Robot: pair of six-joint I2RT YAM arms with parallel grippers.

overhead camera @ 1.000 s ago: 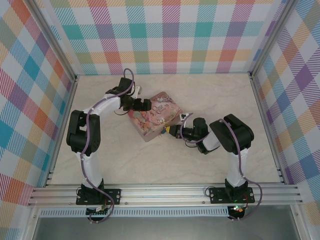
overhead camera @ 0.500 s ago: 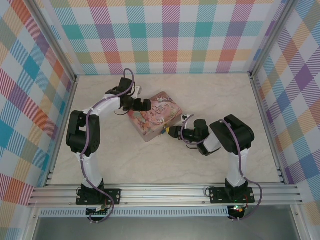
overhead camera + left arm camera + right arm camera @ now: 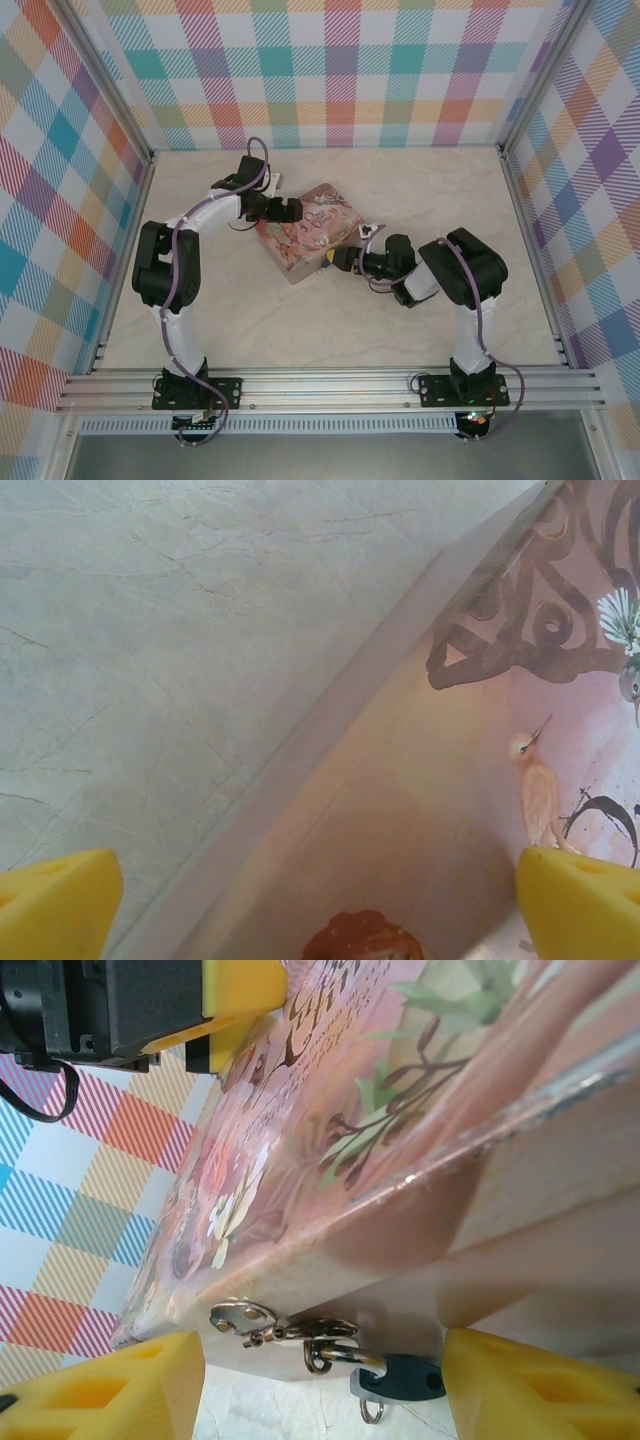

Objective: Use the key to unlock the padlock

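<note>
The pink rectangular illustrated tin (image 3: 308, 240) is laid on the pale marbled surface (image 3: 150, 630). Its far edge is straddled by the left end effector (image 3: 318, 880), whose yellow fingers are spread wide, one over the surface and one over the lid. Nothing is gripped there, and the placement is judged to be meant to stop the tin from sliding. The right end effector (image 3: 320, 1360) is held low at the tin's front wall, its yellow fingers parted and nothing clamped. The padlock (image 3: 400, 1378) hangs between them, nearer one finger than the other, a pose judged to suit work at the lock. The padlock is seen as a tiny dark-teal body with a thin silvery shackle passed through the brassy hasp (image 3: 285, 1328) on the tin's front. A small wire ring (image 3: 370, 1415) hangs beneath it; whether the key is seated in the lock cannot be told.
</note>
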